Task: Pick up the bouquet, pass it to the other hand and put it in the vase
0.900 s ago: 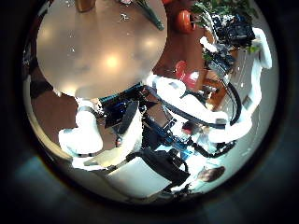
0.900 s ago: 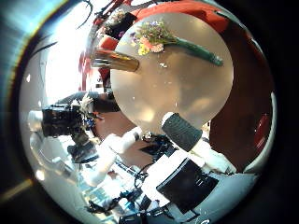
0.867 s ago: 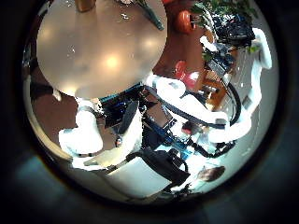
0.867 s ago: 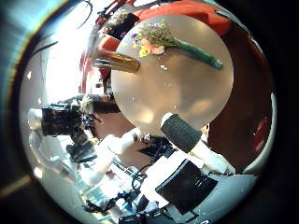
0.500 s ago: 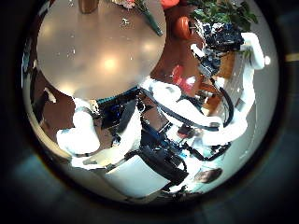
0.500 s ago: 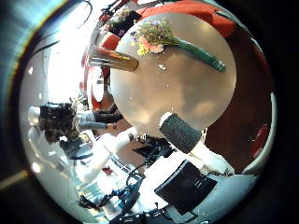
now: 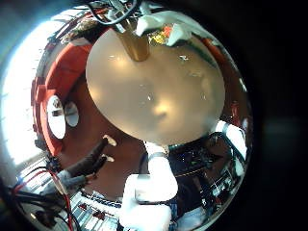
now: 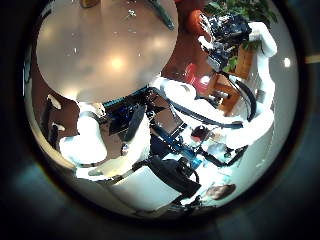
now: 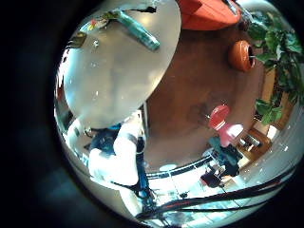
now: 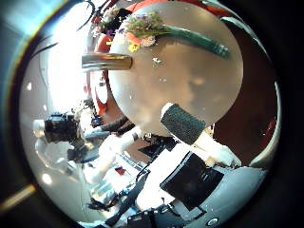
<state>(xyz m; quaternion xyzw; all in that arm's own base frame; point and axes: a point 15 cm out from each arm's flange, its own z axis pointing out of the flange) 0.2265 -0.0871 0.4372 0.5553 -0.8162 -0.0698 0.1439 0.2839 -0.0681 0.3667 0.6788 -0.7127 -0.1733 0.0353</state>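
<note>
Bouquet (image 10: 169, 32) with a green-wrapped stem

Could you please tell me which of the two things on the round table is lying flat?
The bouquet, stretched along the tabletop; the vase stands upright at its edge.

text: none readable | labels, numbers, signs: none — nothing legible on any surface

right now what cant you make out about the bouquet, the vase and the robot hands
- Bouquet: lies on the round table; the right little finger side palm view shows its green wrapped stem but only some of its flowers.
- Vase: its top is cut off in the left little finger side palm view; its opening is unseen.
- Either robot hand's finger pose: unclear in every view.
</note>
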